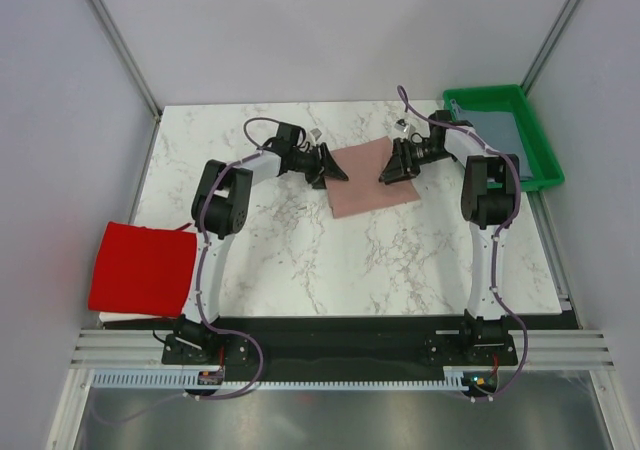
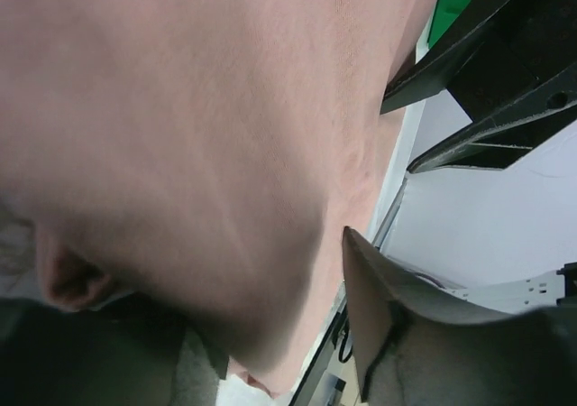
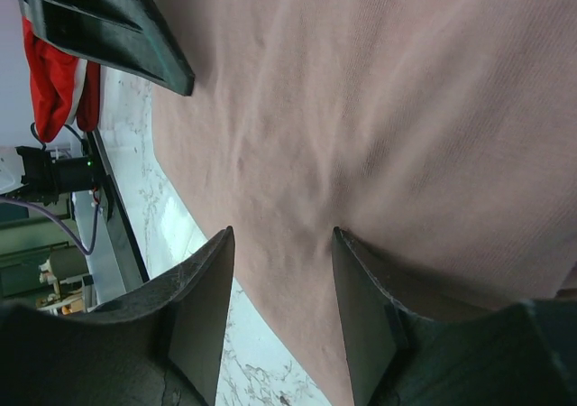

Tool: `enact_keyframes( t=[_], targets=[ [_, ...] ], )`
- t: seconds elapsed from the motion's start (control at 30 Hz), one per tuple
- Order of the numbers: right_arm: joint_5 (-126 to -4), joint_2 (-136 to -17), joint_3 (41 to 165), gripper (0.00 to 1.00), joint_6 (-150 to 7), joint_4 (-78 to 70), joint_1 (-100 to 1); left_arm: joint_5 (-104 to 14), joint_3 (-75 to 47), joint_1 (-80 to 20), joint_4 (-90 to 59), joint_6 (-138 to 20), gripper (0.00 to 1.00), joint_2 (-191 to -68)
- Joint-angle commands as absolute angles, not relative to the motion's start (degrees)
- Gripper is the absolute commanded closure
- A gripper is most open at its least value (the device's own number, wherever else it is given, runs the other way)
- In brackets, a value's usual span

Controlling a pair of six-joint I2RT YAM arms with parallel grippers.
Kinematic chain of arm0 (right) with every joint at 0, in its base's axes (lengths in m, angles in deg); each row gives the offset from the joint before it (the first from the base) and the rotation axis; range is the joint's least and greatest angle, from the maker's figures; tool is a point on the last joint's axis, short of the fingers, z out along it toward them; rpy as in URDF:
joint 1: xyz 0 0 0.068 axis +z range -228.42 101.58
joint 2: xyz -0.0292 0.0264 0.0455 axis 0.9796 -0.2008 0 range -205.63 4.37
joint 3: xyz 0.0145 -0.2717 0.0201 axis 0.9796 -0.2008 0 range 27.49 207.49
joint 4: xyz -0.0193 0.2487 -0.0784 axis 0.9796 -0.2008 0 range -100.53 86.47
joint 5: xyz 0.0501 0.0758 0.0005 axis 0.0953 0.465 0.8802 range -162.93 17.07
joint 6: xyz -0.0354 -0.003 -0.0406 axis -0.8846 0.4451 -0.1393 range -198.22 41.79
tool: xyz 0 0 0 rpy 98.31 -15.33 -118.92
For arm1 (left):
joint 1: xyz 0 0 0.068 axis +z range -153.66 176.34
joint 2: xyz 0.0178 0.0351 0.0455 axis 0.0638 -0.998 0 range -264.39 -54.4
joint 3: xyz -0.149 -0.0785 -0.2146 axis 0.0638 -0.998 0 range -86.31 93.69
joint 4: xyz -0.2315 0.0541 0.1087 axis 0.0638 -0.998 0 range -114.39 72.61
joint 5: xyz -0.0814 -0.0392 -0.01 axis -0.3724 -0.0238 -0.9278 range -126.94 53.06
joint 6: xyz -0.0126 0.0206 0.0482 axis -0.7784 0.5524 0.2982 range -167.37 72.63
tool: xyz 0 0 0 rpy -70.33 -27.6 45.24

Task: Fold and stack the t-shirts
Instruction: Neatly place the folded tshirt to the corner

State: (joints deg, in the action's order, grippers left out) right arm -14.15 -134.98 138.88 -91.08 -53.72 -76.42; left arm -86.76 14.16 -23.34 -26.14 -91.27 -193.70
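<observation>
**2 tees folded, none stacked**

Left hand (image 1: 333,178) and right hand (image 1: 390,177), both half open, sit at opposite edges of the pink tee (image 1: 372,188), folded small on the counter (image 1: 300,260). Red tee (image 1: 143,267) lies folded at the left edge. Grey tee (image 1: 497,130) sits in the tray (image 1: 485,94). Stacking remains.

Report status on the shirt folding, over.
Right claw open at pink t-shirt edge. Left claw at opposite edge, state unclear. Shirt folded, mid-table. Red t-shirt apart, at left edge.

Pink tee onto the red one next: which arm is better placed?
Probably left. The red tee lies at the near left edge of the table, and the left gripper is at the left edge of the pink tee; the right gripper would have to cross over.
</observation>
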Motion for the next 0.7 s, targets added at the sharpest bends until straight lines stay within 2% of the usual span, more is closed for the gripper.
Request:
enact_keyframes(
  t=[0.0, 0.17, 0.23, 0.27, 0.37, 0.5, 0.67],
  targets=[
    [-13.34, -134.76, 138.32, 0.45, -91.75, -52.75, -75.87, -84.22, 14.15, -25.28, -25.83, -92.9, 0.49, -196.25],
    [-13.08, -132.04, 137.18, 0.46, -92.19, -52.75, -76.04, -84.14, 13.63, -25.46, -26.79, -91.15, 0.57, -194.5],
    [-12.99, -130.37, 136.48, 0.46, -92.45, -52.75, -76.04, -84.31, 12.83, -25.37, -27.84, -89.57, 0.68, -192.83],
    [-12.82, -129.93, 135.78, 0.46, -92.54, -52.75, -76.04, -84.66, 12.48, -25.37, -28.37, -88.69, 0.79, -192.3],
    [-12.73, -127.47, 134.98, 0.46, -92.46, -52.83, -76.39, -85.11, 12.13, -25.19, -34.05, -82.99, 0.92, -189.67],
    [-12.55, -124.39, 135.07, 0.47, -92.63, -53.45, -77.97, -85.02, 9.16, -23.53, -42.6, -71.4, 0.98, -185.62],
    [-13.08, -121.14, 135.07, 0.47, -95.17, -55.29, -80.87, -83.09, 6.77, -18.78, -55.59, -58.12, 0.98, -179.74]
  ],
)
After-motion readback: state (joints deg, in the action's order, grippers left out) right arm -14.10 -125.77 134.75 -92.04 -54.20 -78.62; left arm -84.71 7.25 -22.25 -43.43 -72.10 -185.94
